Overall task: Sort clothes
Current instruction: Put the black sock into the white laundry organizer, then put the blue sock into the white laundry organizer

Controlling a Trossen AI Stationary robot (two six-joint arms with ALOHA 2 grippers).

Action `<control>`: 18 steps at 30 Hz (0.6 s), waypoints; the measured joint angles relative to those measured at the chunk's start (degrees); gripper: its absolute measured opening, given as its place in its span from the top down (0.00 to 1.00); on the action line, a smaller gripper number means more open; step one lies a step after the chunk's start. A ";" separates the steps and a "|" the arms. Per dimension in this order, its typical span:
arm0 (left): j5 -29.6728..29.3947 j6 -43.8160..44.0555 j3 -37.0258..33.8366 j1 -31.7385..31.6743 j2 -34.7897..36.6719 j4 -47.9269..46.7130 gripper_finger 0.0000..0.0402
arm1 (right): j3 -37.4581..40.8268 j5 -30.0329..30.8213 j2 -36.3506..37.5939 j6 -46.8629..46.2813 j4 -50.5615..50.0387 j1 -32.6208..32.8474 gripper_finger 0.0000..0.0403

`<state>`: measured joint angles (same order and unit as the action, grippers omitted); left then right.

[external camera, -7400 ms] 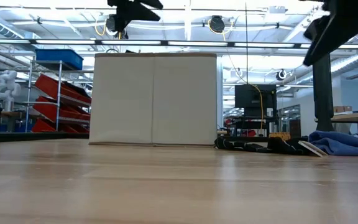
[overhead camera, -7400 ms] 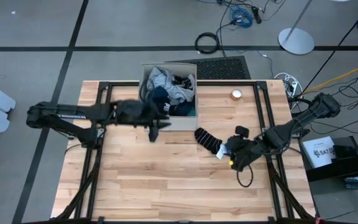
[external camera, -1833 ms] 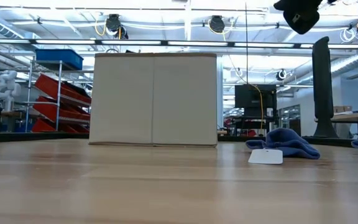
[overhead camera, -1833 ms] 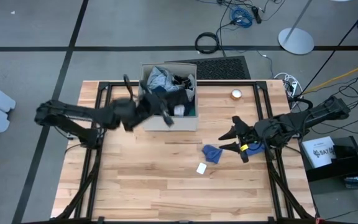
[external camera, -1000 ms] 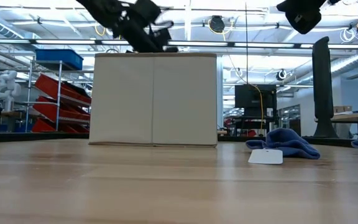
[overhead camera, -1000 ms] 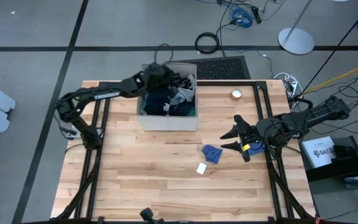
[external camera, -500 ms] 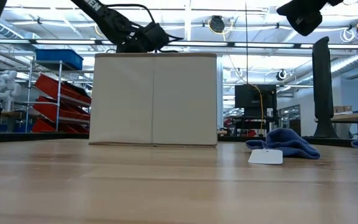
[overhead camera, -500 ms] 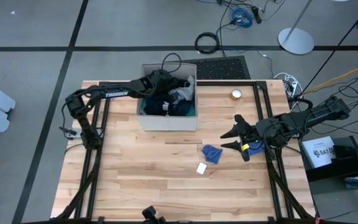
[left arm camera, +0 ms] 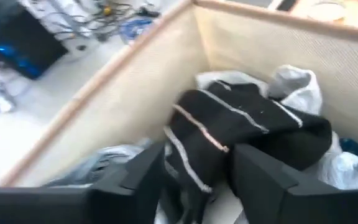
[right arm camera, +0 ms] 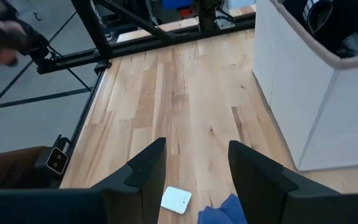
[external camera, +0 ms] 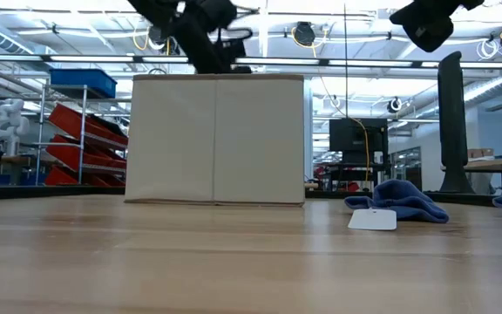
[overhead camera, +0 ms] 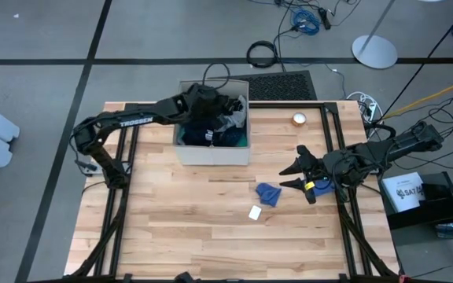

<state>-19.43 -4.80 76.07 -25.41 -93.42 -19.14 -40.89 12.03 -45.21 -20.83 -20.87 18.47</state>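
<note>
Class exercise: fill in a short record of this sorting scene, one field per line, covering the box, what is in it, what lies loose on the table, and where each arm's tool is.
Box: beige fabric box at the table's far middle
Contents: striped black sock on top, with grey and dark garments
Loose on table: small blue piece with a white tag beside it
Left tool: left tool over the box, jaws apart above the sock
Right tool: right tool open, hovering beside the blue piece, empty
</note>
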 joint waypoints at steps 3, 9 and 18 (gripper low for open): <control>-3.72 0.00 3.03 0.92 1.71 -3.91 0.47 | -0.01 0.00 0.00 -0.99 -1.74 -0.01 0.60; -4.73 5.33 7.85 3.42 5.60 -12.67 0.39 | -0.01 -0.04 0.00 -4.29 -8.23 -0.01 0.60; 9.32 10.74 8.79 9.00 13.57 -20.51 0.39 | -0.01 -0.13 -0.02 -16.00 -18.86 0.01 0.60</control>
<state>-10.10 5.94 84.86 -16.41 -79.85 -39.65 -40.91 11.90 -45.23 -36.83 -39.72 18.48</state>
